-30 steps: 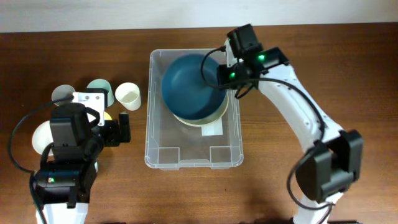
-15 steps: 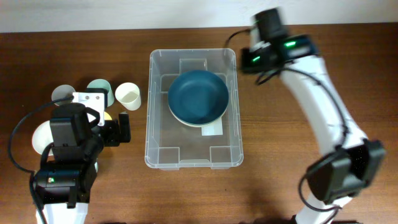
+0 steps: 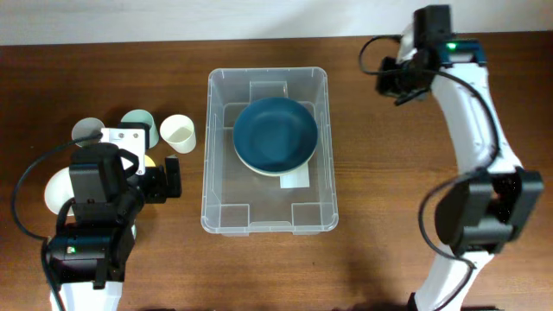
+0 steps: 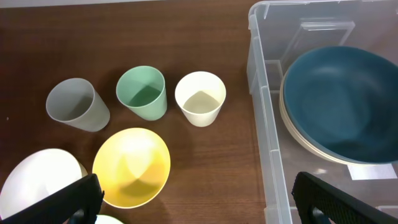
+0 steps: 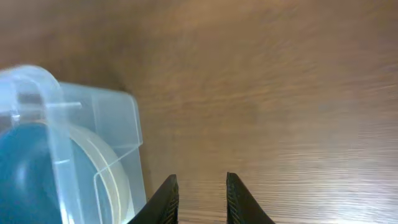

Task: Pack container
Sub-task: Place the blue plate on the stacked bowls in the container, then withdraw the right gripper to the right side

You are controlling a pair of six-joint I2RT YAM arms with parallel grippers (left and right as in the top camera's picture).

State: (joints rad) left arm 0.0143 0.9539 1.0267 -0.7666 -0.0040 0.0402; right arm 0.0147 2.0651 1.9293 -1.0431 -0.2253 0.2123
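Observation:
The clear container (image 3: pixel 210 155) stands mid-table, its corner also in the right wrist view (image 5: pixel 93 124). Inside it a dark blue bowl (image 3: pixel 275 134) rests nested in a cream bowl (image 3: pixel 259 169). My right gripper (image 3: pixel 390 82) hovers over bare wood beyond the container's far right corner; its jaws (image 5: pixel 202 186) stand slightly apart with nothing between them. My left gripper (image 4: pixel 193 199) is open wide over the table left of the container, near a yellow bowl (image 4: pixel 132 167).
Left of the container stand a grey cup (image 4: pixel 74 102), a green cup (image 4: pixel 143 92) and a cream cup (image 4: pixel 200 98). A white bowl (image 4: pixel 37 180) lies beside the yellow one. A white label (image 3: pixel 295 180) sits on the container floor.
My right gripper let go of the blue bowl, which settled flat onto the cream bowl, and swung up and right, away from the container. The left arm stayed still.

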